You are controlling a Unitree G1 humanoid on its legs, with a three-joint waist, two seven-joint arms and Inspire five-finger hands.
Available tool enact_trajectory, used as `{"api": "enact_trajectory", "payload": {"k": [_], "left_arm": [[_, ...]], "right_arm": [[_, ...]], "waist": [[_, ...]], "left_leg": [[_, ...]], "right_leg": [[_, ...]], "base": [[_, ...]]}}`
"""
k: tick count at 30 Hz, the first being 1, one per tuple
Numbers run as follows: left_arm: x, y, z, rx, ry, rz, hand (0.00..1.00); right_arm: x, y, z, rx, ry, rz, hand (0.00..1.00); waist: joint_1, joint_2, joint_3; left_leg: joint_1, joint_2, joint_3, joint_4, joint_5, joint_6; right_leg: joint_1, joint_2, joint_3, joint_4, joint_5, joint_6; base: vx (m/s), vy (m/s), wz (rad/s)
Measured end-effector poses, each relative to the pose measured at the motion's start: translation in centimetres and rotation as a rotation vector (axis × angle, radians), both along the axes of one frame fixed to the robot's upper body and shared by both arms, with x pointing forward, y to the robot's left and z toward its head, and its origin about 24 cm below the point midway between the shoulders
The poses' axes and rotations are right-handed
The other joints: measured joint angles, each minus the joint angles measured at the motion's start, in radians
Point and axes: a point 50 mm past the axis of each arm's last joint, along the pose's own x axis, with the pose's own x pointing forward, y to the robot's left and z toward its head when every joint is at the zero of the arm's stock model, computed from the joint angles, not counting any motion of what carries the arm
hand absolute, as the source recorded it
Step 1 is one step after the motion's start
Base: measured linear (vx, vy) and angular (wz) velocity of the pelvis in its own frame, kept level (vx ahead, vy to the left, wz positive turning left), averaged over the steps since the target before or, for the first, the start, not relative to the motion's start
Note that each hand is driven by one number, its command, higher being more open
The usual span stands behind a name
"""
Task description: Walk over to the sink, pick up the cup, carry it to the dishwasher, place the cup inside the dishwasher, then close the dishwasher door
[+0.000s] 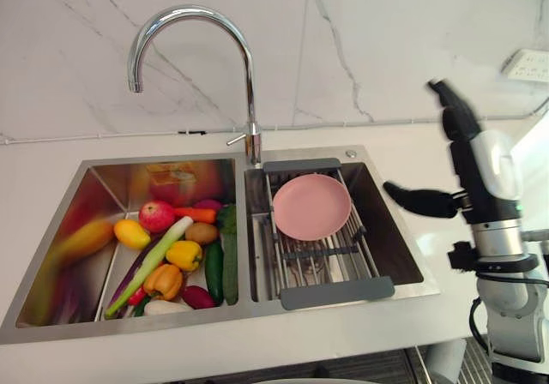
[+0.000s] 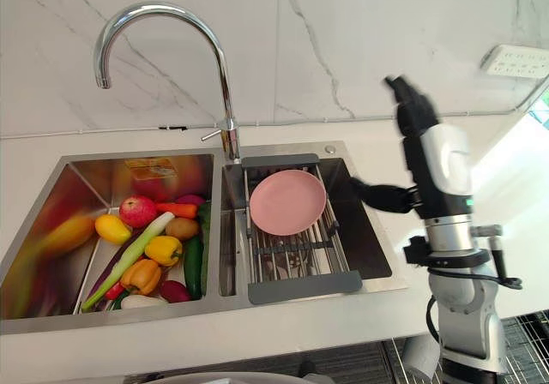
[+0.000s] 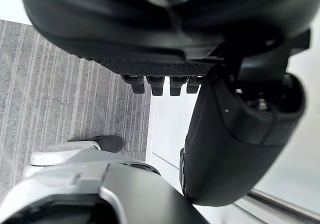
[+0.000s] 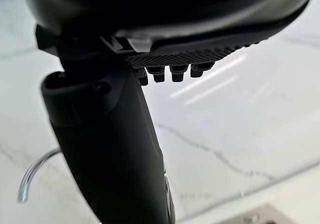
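Beside sink (image 1: 103,191), R hand (image 1: 467,165) fingers straight; pink plate (image 1: 311,206) on rack (image 1: 336,292).

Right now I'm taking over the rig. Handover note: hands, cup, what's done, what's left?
Right hand: open, raised beside the right basin of the sink, holding nothing.
Left hand: open, holding nothing, floor beneath it.
Sink: vegetables in the left basin, a rack with a pink plate in the right.
Done: robot is at the sink.
Left: find and grasp the cup, carry it to the dishwasher, place it inside, close the door.
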Motion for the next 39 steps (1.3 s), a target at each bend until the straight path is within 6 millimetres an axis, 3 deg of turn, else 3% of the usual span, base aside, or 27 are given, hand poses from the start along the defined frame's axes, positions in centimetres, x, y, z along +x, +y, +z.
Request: {"api": "enact_trajectory", "payload": {"k": [5, 19, 29, 39], "left_arm": [[0.2, 0.0, 0.0, 0.005, -0.001, -0.02, 1.0], [0.3, 0.5, 0.2, 0.028, 0.002, -0.055, 1.0], [0.3, 0.7, 0.2, 0.045, -0.001, -0.061, 1.0], [0.6, 0.6, 0.3, 0.046, -0.006, -0.062, 1.0]], "right_arm": [[-0.3, 2.4, -1.9, -0.174, 0.144, 0.159, 1.0], [-0.2, 4.2, -6.0, -0.643, 0.293, 0.252, 1.0], [0.5, 4.3, -7.6, -0.772, 0.211, 0.206, 1.0], [1.7, 4.2, -9.7, -0.854, 0.256, 0.149, 1.0]], "waist": [[0.001, -0.005, 0.0], [0.006, -0.02, -0.007], [0.009, -0.028, -0.012], [0.027, -0.028, -0.012]], "left_leg": [[-0.001, 0.0, -0.001, 0.004, -0.001, -0.001], [-0.009, 0.001, -0.027, 0.009, 0.0, -0.002], [-0.018, 0.0, -0.045, 0.011, 0.005, -0.002], [-0.018, -0.003, -0.065, 0.0, 0.022, -0.002]], "right_leg": [[0.001, -0.001, -0.003, 0.0, 0.0, 0.0], [0.007, -0.003, -0.026, 0.0, -0.001, 0.001], [0.009, -0.004, -0.043, 0.0, -0.001, 0.001], [0.016, -0.008, -0.065, 0.0, -0.001, 0.001]], "base": [[-0.06, -0.025, 0.01], [-0.04, -0.019, 0.05], [-0.05, -0.022, 0.05], [-0.06, -0.022, 0.07]]}}
